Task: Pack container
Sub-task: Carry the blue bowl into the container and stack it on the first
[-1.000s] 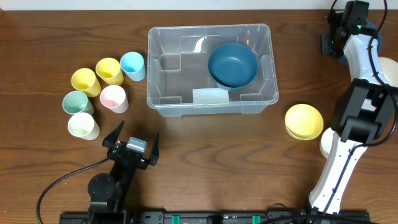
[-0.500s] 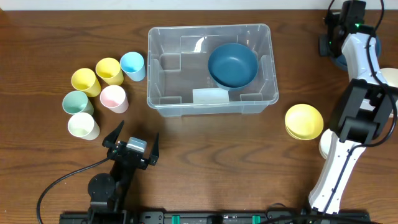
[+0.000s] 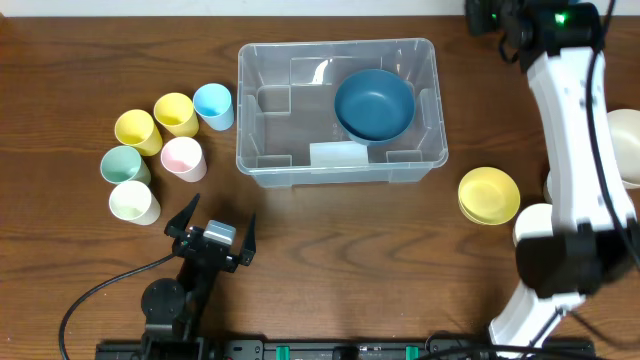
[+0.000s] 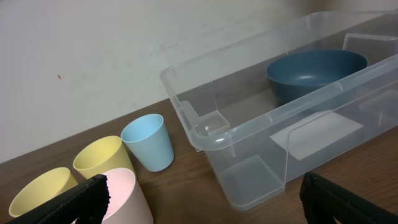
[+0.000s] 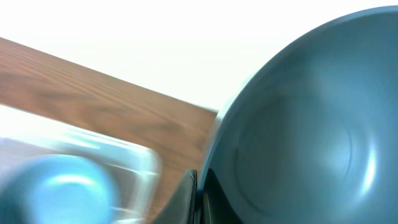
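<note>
The container (image 3: 242,120) is a large clear bin at the table's middle; a dark blue bowl (image 3: 374,104) lies in its right half. Both show in the left wrist view, the bin (image 4: 205,127) and the bowl (image 4: 314,71). My right gripper (image 3: 488,16) is at the far edge, just right of the container's far right corner. In the right wrist view it (image 5: 198,193) is shut on the rim of a second dark blue bowl (image 5: 311,137), with the container (image 5: 106,152) blurred at lower left. My left gripper (image 3: 212,236) is open and empty, near the front edge.
Several cups stand left of the container: two yellow (image 3: 137,131) (image 3: 175,113), light blue (image 3: 213,105), pink (image 3: 183,158), green (image 3: 124,165), white (image 3: 134,202). Stacked yellow bowls (image 3: 489,195) sit right of the container. A white bowl (image 3: 625,130) is at the right edge.
My right arm has swung up and to the left from the far right corner towards the container's far right corner, carrying the second dark blue bowl. The left arm has not moved.
</note>
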Controlling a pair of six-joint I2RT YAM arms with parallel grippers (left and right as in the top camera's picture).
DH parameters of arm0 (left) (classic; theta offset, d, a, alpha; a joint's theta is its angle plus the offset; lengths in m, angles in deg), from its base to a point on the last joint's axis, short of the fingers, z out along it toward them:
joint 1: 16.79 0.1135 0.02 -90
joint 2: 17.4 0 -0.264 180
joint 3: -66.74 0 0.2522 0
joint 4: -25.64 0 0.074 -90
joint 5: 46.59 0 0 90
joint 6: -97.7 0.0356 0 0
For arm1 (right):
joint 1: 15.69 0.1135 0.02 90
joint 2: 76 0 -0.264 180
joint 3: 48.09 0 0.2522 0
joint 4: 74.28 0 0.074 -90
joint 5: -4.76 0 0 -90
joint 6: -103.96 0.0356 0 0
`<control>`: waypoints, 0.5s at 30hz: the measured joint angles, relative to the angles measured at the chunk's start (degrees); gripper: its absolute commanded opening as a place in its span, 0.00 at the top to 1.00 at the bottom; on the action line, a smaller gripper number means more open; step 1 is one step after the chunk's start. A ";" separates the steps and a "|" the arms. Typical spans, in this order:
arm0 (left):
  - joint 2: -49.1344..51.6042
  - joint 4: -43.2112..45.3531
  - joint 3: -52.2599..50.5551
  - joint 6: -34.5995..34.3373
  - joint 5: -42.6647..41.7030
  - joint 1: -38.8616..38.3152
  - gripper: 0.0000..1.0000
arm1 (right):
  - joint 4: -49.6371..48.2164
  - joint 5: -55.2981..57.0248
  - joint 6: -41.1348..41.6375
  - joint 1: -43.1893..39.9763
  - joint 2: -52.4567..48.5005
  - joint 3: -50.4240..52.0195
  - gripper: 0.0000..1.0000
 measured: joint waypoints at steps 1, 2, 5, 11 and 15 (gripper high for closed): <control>0.00 0.00 0.00 0.00 0.00 0.00 0.02 | 1.16 -0.50 0.28 1.79 1.77 -0.35 0.99; 0.00 0.00 0.00 0.00 0.00 0.00 0.02 | 2.47 -1.16 0.63 3.69 3.21 -0.63 0.99; 0.00 0.00 0.00 0.00 0.00 0.00 0.02 | 6.64 -1.99 1.60 8.35 4.57 -0.94 0.99; 0.00 -0.02 0.00 0.00 0.00 0.00 0.02 | 14.32 -2.51 2.73 15.26 0.04 -0.04 0.99; 0.00 -0.02 0.00 0.00 0.00 0.00 0.02 | 17.35 -2.75 2.82 17.88 -3.89 0.55 0.99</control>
